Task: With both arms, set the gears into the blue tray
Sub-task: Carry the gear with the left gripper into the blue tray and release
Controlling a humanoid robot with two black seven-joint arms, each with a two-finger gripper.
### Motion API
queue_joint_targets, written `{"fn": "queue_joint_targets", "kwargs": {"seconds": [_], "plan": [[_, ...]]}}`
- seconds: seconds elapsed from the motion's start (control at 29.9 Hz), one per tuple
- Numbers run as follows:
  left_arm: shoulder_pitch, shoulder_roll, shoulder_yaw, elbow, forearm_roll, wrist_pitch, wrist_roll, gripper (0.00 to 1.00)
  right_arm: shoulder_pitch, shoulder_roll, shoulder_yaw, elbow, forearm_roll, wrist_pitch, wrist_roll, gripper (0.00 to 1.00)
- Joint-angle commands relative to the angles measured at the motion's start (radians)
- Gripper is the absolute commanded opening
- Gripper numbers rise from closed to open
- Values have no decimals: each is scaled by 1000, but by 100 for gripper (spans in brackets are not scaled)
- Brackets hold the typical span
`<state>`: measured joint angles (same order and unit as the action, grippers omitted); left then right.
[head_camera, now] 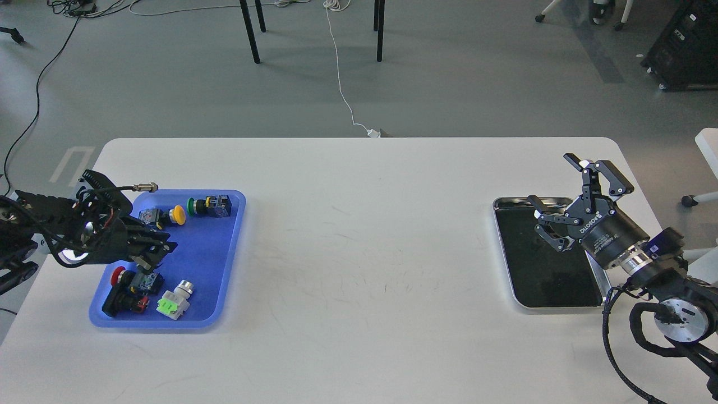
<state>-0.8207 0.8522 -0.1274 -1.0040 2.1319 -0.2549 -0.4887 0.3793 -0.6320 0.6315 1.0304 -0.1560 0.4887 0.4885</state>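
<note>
Overhead, a white bench (359, 252) carries the blue tray (219, 264) by its left edge, holding coloured push-button switches (178, 214); no gears can be made out. The left gripper (160, 247) hangs over the tray, its jaws too dark to judge. By the right edge, the right gripper (555, 188) hovers with jaws spread apart over a silver tray (507, 264).

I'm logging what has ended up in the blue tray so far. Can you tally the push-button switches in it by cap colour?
In the blue tray, by cap colour:
Yellow cap: 1
Green cap: 1
Red cap: 1
Silver cap, white and green body: 1
Total: 4

A dark piece at the tray's near left corner is too unclear to class. I can make out no gears.
</note>
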Motion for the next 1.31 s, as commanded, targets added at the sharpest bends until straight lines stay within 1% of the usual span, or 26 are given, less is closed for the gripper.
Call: {"fn": "queue_joint_targets", "kwargs": {"seconds": [0.0, 0.1, 0.3, 0.4, 0.47, 0.5, 0.57, 0.6, 0.64, 0.74, 0.87, 0.94, 1.0, 1.07, 1.17, 1.24, 1.27], "plan": [[2, -5, 0, 4, 0, 0, 0, 21, 0, 0, 1, 0, 1, 0, 0, 99], [0, -24, 0, 5, 0, 0, 0, 24, 0, 0, 1, 0, 1, 0, 0, 99], [0, -41, 0, 30, 0, 0, 0, 26, -2, 0, 2, 2, 1, 0, 0, 99], [0, -42, 0, 39, 2, 0, 0, 31, -2, -2, 2, 2, 1, 0, 0, 99], [0, -42, 0, 44, 2, 2, 0, 40, -2, -2, 2, 2, 1, 0, 0, 99], [0, -42, -1, 44, 0, 2, 0, 49, -2, -2, 2, 2, 1, 0, 0, 99], [-2, -41, -3, 44, 0, 16, 0, 74, -2, -2, 2, 2, 1, 0, 0, 99], [-3, -35, -3, 42, 2, 31, 0, 80, -2, -2, 2, 2, 1, 0, 0, 99], [-5, -30, -4, 33, 2, 42, 0, 83, -2, -2, 2, 2, -1, 0, 0, 99], [-11, -28, -59, 1, -27, 54, 0, 86, -2, -2, 4, 2, 1, 0, 0, 99], [-18, -27, -164, -85, -180, 45, 0, 90, -2, -2, 4, 2, -1, 0, 0, 99], [-23, -27, -192, -134, -307, 43, 0, 93, -2, -2, 4, 2, -1, 0, 0, 99], [-17, -25, -215, -194, -490, 45, 0, 94, -2, -2, 4, 2, 1, 0, 0, 99], [-6, -27, -216, -254, -684, 46, 0, 98, -2, -2, 2, 2, 1, 0, 0, 99], [64, -41, -228, -333, -984, 54, 0, 98, -2, 0, 2, 2, -1, 0, 0, 99], [144, -71, -296, -366, -1123, 56, 0, 98, -2, 0, 2, 2, -1, 0, 0, 99], [200, -105, -358, -369, -1174, 56, 0, 98, -2, 0, 2, 2, 1, 0, 0, 99]]}}
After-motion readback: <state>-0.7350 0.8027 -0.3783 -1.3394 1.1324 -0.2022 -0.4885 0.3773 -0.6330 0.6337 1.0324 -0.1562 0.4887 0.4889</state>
